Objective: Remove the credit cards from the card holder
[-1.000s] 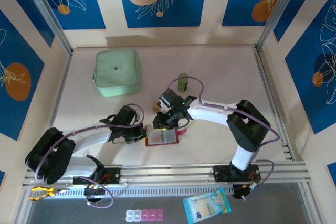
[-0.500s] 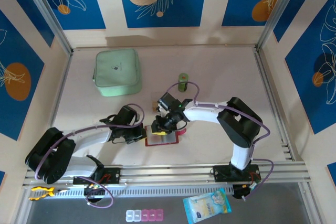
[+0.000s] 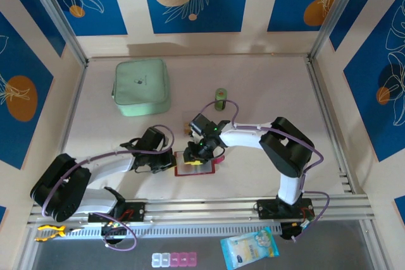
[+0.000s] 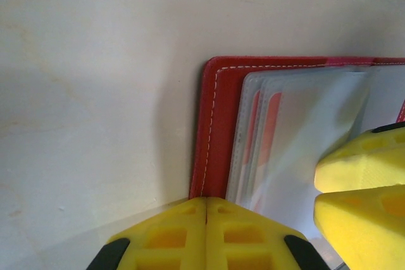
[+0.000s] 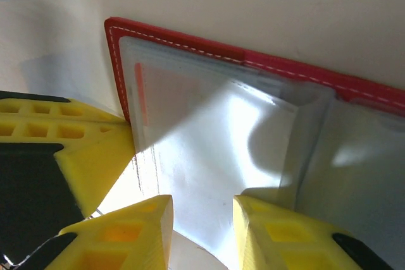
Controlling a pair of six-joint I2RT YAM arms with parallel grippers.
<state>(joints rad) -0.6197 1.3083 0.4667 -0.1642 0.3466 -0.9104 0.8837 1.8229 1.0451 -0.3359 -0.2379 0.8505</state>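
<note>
The card holder is in front of the arm bases. It's lying open on the table with the sleeves facing up. The left hand has its fingers pressed together with nothing between them. It's sitting on the card holder's left edge, pinning it down as far as I can judge.

The right hand is down on the clear sleeves. Its fingers are partly spread, with a sleeve page in the gap, and I can't see it clamped on anything. The credit cards are inside the sleeves. A whitish one with a red patch shows through the plastic, and I can't pick out the other.

My worry is that those fingers close on slippery plastic instead of a card and the whole card holder lifts. The left hand only has an edge, so the card holder could slide out or flip shut. The two hands are also nearly touching, so a bump looks likely.

Past the card holder, the little green bottle and the mint-green case are well apart from it, so no risk there.
</note>
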